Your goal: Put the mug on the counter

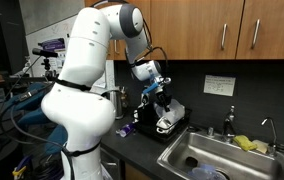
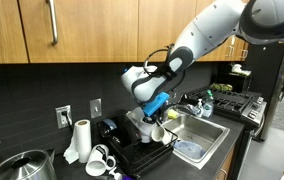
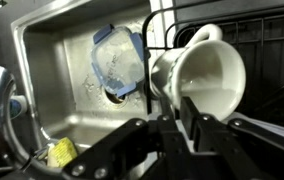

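Hanging low over the black dish rack [image 2: 132,152] beside the sink [image 3: 52,60], the tool [image 3: 190,118] meets the white mug [image 3: 204,72] at its lower rim. In the wrist view the mug lies tilted in the rack with its open mouth turned to the camera; its handle is plain to see at the top. The dark fingers [image 3: 172,130] fill the bottom of that view, blurred and cut off by the edge. They stand close to each other and the rim seems to run between them, but I cannot tell whether they are clamped on it. In both exterior views the mug is only a small white patch under the tool, partly covered by it, and not on the bare black table [image 1: 137,150]. A blue-lidded container [image 3: 117,60] lies in the sink and a yellow sponge [image 3: 60,152] on its back edge. The arm's white body [image 1: 82,90] hides much of the table behind it.
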### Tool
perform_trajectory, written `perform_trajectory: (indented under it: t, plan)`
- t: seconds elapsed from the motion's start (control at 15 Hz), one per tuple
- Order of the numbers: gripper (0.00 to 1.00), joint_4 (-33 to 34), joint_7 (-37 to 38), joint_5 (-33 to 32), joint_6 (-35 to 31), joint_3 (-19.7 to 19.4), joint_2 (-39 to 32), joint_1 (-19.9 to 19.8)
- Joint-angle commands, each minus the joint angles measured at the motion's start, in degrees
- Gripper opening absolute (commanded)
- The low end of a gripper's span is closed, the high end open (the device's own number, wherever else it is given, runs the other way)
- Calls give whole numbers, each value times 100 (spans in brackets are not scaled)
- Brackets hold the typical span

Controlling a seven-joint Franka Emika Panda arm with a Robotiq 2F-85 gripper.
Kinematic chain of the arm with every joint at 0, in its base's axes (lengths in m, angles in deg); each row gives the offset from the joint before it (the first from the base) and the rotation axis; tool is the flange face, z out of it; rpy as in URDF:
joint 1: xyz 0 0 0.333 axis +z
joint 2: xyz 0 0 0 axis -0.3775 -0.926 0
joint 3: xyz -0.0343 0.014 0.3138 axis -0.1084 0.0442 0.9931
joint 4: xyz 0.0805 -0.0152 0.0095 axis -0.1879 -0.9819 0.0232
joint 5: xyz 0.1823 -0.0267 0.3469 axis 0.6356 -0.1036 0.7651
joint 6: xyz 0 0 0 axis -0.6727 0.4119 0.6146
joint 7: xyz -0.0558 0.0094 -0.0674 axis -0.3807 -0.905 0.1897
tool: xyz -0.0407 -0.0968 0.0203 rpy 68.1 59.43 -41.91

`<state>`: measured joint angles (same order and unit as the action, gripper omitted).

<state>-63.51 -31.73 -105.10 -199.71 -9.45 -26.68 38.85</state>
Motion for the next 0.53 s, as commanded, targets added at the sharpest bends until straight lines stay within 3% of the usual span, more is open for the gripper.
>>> perform_trajectory:
  t: [0.0, 0.47]
  plan:
    - [0, -139, 460, -682, 189, 50, 676, 184]
    - [0, -402, 1105, -1351, 198, 352, 822, 88]
